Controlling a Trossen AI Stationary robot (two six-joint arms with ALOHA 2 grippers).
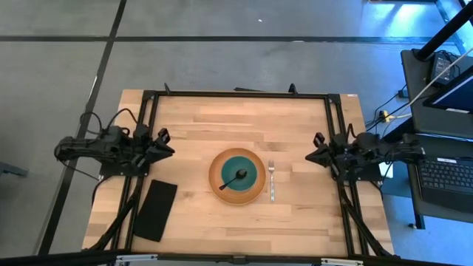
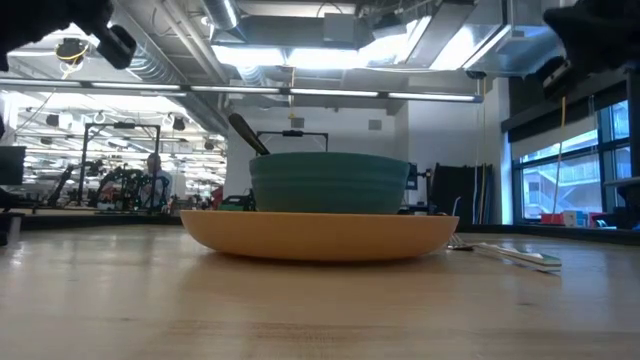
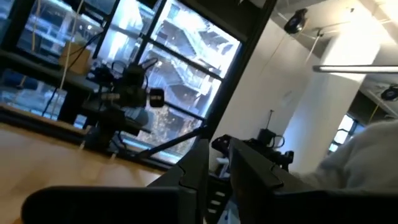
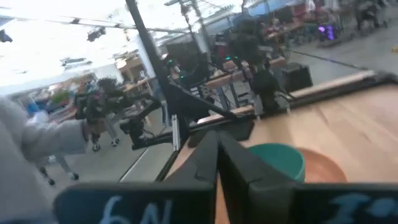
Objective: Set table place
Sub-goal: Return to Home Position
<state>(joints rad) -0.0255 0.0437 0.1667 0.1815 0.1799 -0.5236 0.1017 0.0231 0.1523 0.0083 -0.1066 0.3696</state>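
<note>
My left gripper (image 1: 172, 151) sat slightly open and right gripper (image 1: 310, 157) pinched closed at opposite table (image 1: 192, 125) edges, flanking the orange plate (image 1: 213, 178) bearing a teal bowl (image 1: 236, 164).

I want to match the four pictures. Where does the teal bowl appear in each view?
High view: the bowl near the middle of the table.
Low view: centre, on the orange plate.
Left wrist view: not in it.
Right wrist view: visible, on the same plate.
Shared landmark: the orange plate under the bowl.
</note>
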